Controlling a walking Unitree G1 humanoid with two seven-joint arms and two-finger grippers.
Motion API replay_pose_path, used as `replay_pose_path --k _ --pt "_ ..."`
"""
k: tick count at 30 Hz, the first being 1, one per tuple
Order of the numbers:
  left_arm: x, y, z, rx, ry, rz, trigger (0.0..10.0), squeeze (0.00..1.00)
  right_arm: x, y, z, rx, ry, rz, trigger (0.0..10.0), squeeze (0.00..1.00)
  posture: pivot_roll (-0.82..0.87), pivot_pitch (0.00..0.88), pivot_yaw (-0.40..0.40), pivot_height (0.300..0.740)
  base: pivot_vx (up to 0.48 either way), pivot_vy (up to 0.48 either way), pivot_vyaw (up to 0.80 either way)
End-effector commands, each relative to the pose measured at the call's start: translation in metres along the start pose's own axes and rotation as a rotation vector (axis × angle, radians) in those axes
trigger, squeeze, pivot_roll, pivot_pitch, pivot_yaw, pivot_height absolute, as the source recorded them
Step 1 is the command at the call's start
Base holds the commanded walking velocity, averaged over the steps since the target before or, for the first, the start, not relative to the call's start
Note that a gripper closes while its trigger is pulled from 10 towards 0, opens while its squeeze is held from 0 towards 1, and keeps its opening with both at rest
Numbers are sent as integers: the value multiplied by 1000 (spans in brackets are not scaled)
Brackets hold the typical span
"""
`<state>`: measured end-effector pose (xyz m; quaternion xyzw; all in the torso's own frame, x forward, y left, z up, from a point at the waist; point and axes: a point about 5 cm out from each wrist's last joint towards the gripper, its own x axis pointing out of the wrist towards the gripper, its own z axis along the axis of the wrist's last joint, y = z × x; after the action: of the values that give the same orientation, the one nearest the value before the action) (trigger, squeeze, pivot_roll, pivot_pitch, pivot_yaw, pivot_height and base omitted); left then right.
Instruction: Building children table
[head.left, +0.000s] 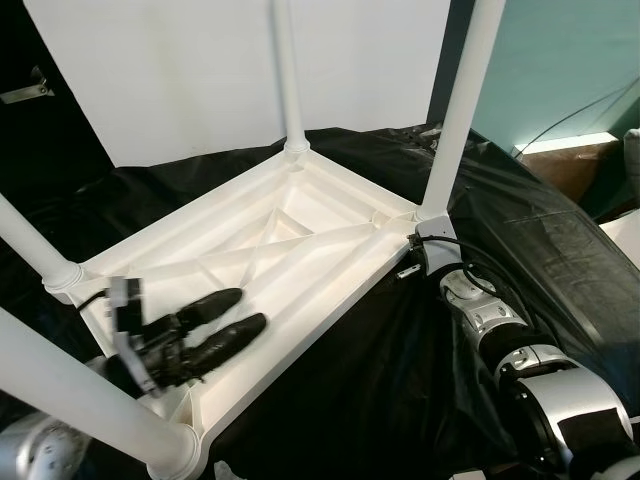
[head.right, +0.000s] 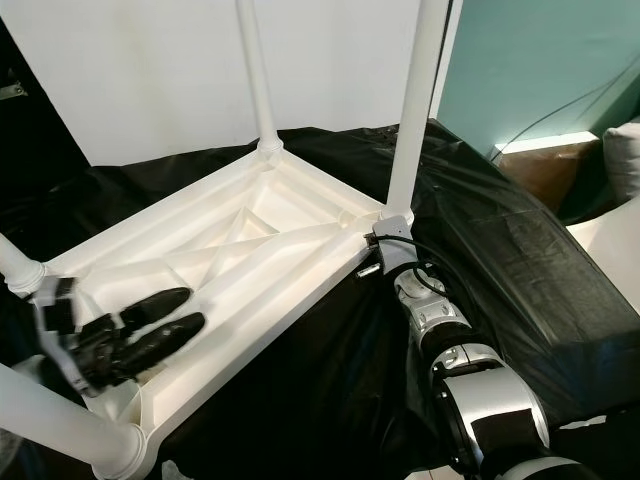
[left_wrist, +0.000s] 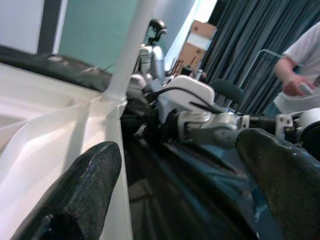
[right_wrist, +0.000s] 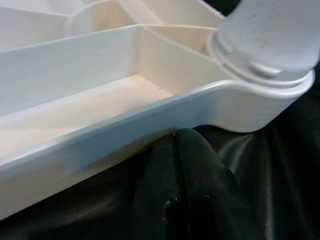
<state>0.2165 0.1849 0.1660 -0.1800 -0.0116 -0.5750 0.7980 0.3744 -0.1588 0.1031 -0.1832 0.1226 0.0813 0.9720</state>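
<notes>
While the white plastic children's table (head.left: 270, 250) lies upside down on a black cloth (head.left: 380, 380), its ribbed underside faces up and 4 white legs rise from its corners. The left gripper (head.left: 238, 312) moves above the upturned tabletop, between the 2 near-left legs: the near-corner leg (head.left: 80, 400) stands just behind it and another leg (head.left: 30, 245) stands off to its left. Its 2 black fingers (head.left: 205, 305) lie apart, clamped on nothing, pointing across the ribs toward the far-right corner. In the left wrist view the 2 fingertips (left_wrist: 75, 195) are spread wide with a table edge beside 1 of them; beyond them are the robot's right arm (left_wrist: 210, 125), and a person in a white shirt (left_wrist: 300, 65) stands in the background.

The right gripper (right_wrist: 190, 200) sits low at the table's right corner, just outside the rim and directly below the socket of the right leg (head.left: 455, 120). In the right wrist view its fingers are pressed together on the black cloth, their tips touching or just beside the underside of the rim (right_wrist: 150, 130). The far leg (head.left: 288, 70) stands well ahead of both grippers, against a white board (head.left: 200, 70).
</notes>
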Motion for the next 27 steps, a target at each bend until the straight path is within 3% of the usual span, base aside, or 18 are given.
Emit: replay_pose_path --k 1,10,13,16,17,18,20,22,24,27 --pt "8 2 -5 0 11 -31 10000 0 1 1 -2 14 25 -8 10000 0 78 0 57 740 0 0 0" --pt "41 -1 -8 -19 -14 -92 10000 0 -2 4 -10 28 37 -23 10000 0 50 0 74 740 0 0 0" --pt "46 23 -14 59 19 62 10000 0 -3 1 -12 27 41 -31 10000 0 40 0 74 740 0 0 0" --pt "46 30 -16 84 40 104 10000 0 -3 1 -13 27 41 -31 10000 0 40 0 74 740 0 0 0" --pt "45 43 -22 140 121 196 10000 0 -4 1 -15 24 44 -36 10000 0 35 0 71 740 0 0 0" --pt "39 71 -36 262 322 389 10000 0 -7 2 -19 29 47 -51 10000 0 35 0 71 740 0 0 0" --pt "37 77 -39 294 371 430 10000 0 -8 2 -20 30 48 -55 10000 0 35 0 71 740 0 0 0" --pt "26 97 -47 384 528 591 10000 0 -11 7 -24 30 46 -52 10000 0 28 2 69 740 0 0 0" --pt "20 108 -50 437 650 669 10000 0 -15 14 -29 31 51 -39 10000 0 4 8 73 740 0 0 0" --pt "20 112 -51 449 705 693 10000 0 -17 16 -31 31 53 -34 10000 0 -1 8 76 740 0 0 0"
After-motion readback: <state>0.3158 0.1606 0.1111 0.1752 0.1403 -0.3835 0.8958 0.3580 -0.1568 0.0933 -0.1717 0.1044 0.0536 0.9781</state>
